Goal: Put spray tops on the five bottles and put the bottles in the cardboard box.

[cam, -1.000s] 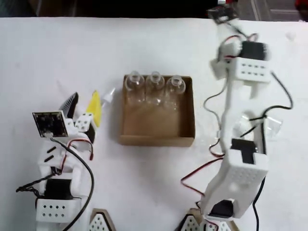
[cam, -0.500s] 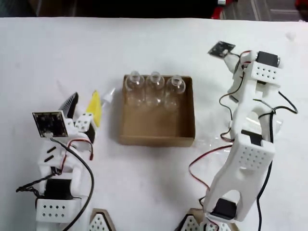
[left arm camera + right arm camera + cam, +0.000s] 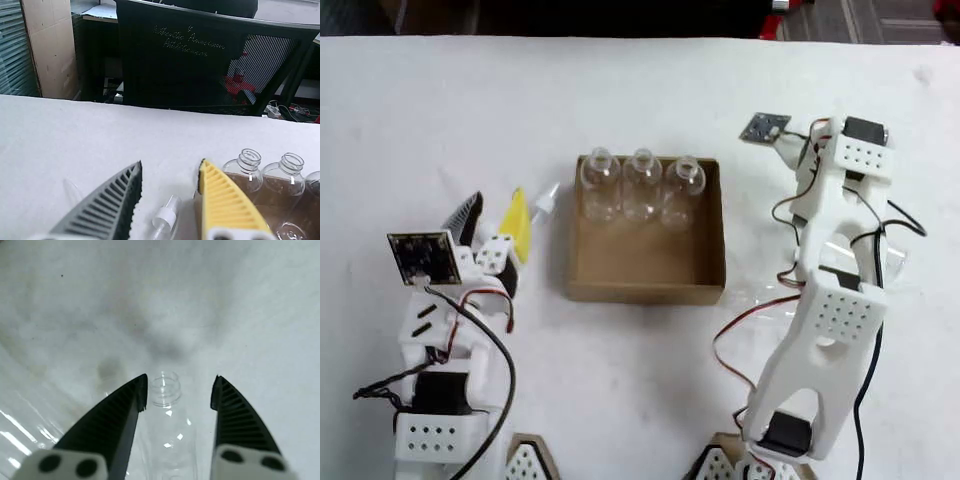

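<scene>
Three clear bottles without tops (image 3: 642, 185) stand along the far wall of the cardboard box (image 3: 646, 291). A white spray top (image 3: 546, 198) lies on the table just left of the box. My left gripper (image 3: 497, 206) is open beside it, and the spray top (image 3: 165, 220) rests between the black and yellow fingers without contact. Two of the boxed bottles (image 3: 248, 168) show behind the yellow finger. Right of the box, my right gripper (image 3: 180, 382) is open and points down over a clear bottle (image 3: 165, 390) lying on the table, one finger on each side of its neck.
The white table (image 3: 440, 110) is bare to the far left. The right arm (image 3: 832, 320) and its wires run along the box's right side. The near half of the box floor (image 3: 640, 255) holds nothing. A dark chair (image 3: 200, 55) stands beyond the table's far edge.
The right arm has drawn back from the far edge and tipped its wrist down toward the table, right of the box. The left arm has kept still.
</scene>
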Controlling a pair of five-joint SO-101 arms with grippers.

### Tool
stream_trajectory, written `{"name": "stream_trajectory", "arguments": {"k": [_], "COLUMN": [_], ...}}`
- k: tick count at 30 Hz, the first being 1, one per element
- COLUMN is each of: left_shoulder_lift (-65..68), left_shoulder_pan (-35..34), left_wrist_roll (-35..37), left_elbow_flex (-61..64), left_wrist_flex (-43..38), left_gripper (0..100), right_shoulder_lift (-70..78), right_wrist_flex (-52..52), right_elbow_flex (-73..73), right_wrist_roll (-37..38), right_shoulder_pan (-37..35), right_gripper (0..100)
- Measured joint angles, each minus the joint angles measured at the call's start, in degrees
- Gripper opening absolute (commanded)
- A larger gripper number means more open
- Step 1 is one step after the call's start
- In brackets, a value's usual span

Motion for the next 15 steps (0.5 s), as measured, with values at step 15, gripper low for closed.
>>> {"name": "stream_trajectory", "arguments": {"k": [15], "left_shoulder_lift": [0.0], "left_shoulder_pan": [0.0], "left_wrist_roll": [0.0], "left_elbow_flex": [0.0], "left_wrist_flex": [0.0], "left_gripper": [18], "right_shoulder_lift": [1.8], "right_wrist_flex": [0.0], "right_elbow_flex": [0.0], "right_wrist_roll": [2.6], "right_shoulder_pan": [1.1], "right_gripper": [18.0]}}
